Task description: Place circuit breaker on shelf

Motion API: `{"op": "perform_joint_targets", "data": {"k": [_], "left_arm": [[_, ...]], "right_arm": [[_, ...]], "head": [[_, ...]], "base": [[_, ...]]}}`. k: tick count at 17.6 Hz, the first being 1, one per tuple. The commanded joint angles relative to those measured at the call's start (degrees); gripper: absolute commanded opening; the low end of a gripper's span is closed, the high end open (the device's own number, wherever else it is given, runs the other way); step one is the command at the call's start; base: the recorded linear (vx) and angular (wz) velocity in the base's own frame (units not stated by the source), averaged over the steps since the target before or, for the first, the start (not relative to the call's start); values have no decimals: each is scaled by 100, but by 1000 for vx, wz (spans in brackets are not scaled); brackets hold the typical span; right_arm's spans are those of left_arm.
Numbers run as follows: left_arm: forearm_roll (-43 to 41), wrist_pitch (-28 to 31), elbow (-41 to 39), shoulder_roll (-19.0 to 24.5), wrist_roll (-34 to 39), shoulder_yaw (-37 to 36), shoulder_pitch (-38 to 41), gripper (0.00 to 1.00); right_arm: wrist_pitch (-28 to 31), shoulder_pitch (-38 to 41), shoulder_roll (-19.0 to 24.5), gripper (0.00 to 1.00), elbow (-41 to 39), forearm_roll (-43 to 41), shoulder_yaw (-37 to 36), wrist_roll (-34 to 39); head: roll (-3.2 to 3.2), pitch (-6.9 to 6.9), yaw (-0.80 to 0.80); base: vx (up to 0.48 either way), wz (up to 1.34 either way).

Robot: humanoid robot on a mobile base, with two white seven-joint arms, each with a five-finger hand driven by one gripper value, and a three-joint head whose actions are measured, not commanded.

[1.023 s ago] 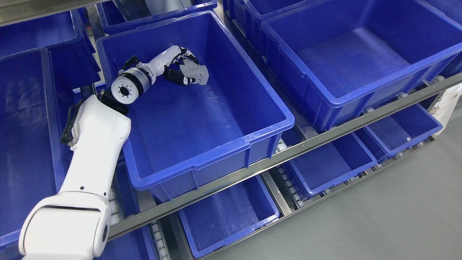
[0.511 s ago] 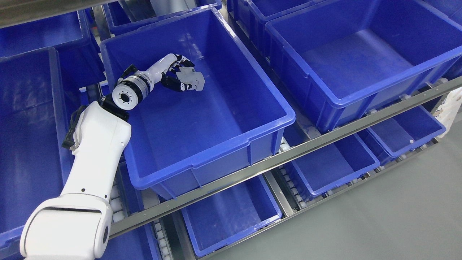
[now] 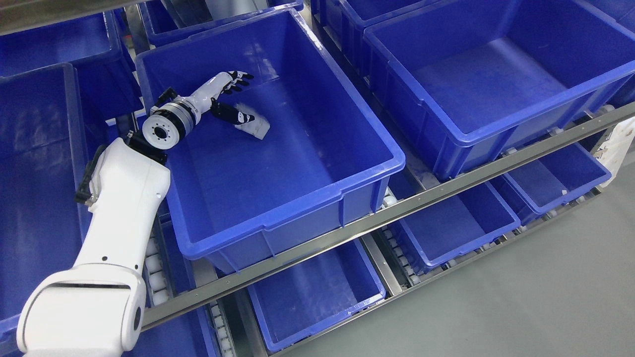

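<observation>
Inside your blue bin [image 3: 297, 208], the circuit breaker [image 3: 253, 126] lies just right of your spread-fingered, empty left hand [image 3: 225, 96].

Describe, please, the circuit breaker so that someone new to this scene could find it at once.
Start at the large blue bin in the middle of the upper shelf, the one the white robot arm reaches into. On its floor near the back left lies the circuit breaker, a small pale block beside the thumb of the open left robot hand. It is the only loose item visible in that bin.
</observation>
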Motion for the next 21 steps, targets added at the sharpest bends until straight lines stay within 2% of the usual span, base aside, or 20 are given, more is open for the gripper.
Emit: {"op": "perform_joint_targets", "data": {"k": [1, 5, 8, 11, 13, 15, 17, 19, 21], "left_arm": [[9, -37, 38, 166, -12, 293, -36, 88], [70, -37, -76, 0, 250, 740, -351, 94], [263, -37, -85, -491, 769, 1214, -554, 97], [946, -37, -286, -905, 1112, 1855, -563, 99], [1693, -37, -567, -947, 1664, 2269, -555, 99], [2134, -29, -997, -947, 2017, 2323, -502, 99], [2416, 111, -1716, -947, 2036, 2332, -319, 99], [2522, 619, -2742, -947, 2036, 2323, 111, 99], [2715, 1218, -4043, -947, 2036, 2088, 857, 100]], "right_arm": [[-174, 96, -100, 100, 1, 4, 0, -3], [-174, 96, -100, 100, 1, 4, 0, -3], [-174, 96, -100, 100, 1, -5, 0, -3], [-174, 96, -100, 100, 1, -5, 0, -3], [-174, 96, -100, 100, 1, 4, 0, -3], [-174, 96, -100, 100, 1, 4, 0, -3], [-174, 96, -100, 100, -8, 4, 0, -3], [-174, 96, -100, 100, 1, 4, 0, -3], [-174, 96, -100, 100, 1, 4, 0, -3]], "head": [[0, 0, 0], [0, 0, 0], [0, 0, 0], [0, 0, 0], [0, 0, 0], [0, 0, 0], [0, 0, 0], [0, 0, 0], [0, 0, 0]], "base": [[11, -58], [8, -22], [0, 0], [13, -2], [25, -97], [-21, -92], [-87, -20], [-140, 0], [-162, 0]]}}
